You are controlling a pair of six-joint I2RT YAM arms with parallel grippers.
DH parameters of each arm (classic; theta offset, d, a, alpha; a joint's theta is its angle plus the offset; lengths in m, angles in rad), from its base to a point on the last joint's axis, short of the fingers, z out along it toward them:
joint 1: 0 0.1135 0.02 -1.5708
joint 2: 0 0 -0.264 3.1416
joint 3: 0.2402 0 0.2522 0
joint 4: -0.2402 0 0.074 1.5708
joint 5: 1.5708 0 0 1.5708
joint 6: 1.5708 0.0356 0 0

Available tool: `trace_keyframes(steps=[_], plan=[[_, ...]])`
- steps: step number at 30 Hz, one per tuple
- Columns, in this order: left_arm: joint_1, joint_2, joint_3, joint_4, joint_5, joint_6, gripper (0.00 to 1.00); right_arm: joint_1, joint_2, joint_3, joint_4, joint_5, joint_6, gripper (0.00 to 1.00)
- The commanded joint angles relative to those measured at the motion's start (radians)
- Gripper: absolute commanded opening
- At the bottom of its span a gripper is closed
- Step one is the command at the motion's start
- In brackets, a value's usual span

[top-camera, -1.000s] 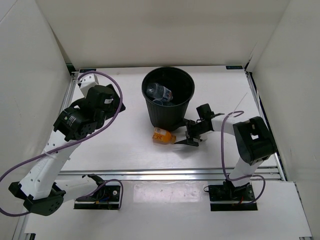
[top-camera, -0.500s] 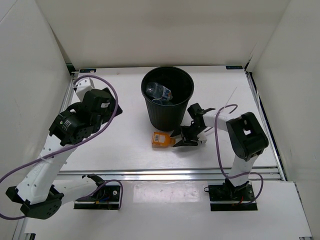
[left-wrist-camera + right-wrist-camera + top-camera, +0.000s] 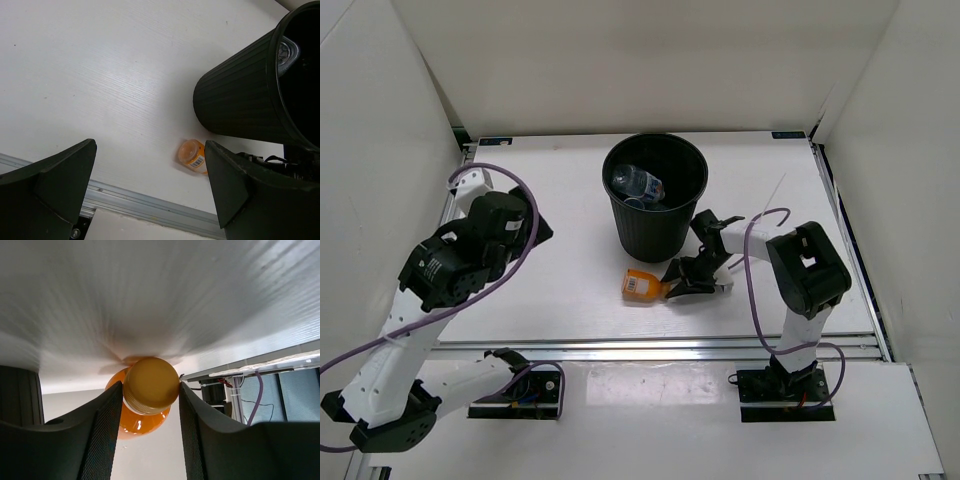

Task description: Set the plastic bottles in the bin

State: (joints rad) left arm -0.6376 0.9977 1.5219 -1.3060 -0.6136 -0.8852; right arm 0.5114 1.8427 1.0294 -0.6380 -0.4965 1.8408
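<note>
A tall round black bin [image 3: 650, 232] stood upright near the middle of the white surface [image 3: 570, 190], its mouth open to the overhead camera. Inside it I could see clear plastic lying in a heap, with one clear bottle [image 3: 640, 183] carrying a blue patch. I could not count how many bottles were in there. From the left wrist camera, a clear rounded bottle end showed just under the bin's rim.

I counted one bin and one orange bottle [image 3: 640, 284] outside it. That squat bottle lay on its side on the surface, just in front of the bin's base, near it but not touching. Its cap pointed toward the right arm, and a white label with a barcode faced up.

The right tool [image 3: 670, 287] was low at the surface, clamped on the orange bottle's cap. In the right wrist camera both fingers [image 3: 102, 440] pressed against the sides of the round cap, with the orange body behind it.

The left tool [image 3: 535, 225] hung above the left part of the surface, well apart from the bin. Its fingers [image 3: 55, 185] were spread as wide as they go, and it held nothing.
</note>
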Motion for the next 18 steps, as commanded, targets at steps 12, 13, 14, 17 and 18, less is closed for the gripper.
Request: trace_keyframes(steps=[12,13,14,17,18], plan=[[0.003,-0.064,-0.019,-0.013,-0.05,-0.023,1.0,0.006,-0.222,0.092,-0.365,0.137,-0.188,0.0],[0.003,-0.074,-0.019,-0.001,-0.06,-0.023,1.0,0.006,-0.252,0.115,-0.403,0.156,-0.211,0.0],[0.003,-0.074,-0.032,0.013,-0.06,-0.023,1.0,0.006,-0.317,0.16,-0.483,0.17,-0.238,0.0],[0.003,-0.097,-0.057,0.039,-0.086,-0.023,1.0,0.006,-0.483,0.198,-0.548,0.208,-0.247,0.0],[0.003,-0.097,-0.066,0.057,-0.095,-0.023,1.0,0.006,-0.522,0.213,-0.548,0.222,-0.247,0.0]])
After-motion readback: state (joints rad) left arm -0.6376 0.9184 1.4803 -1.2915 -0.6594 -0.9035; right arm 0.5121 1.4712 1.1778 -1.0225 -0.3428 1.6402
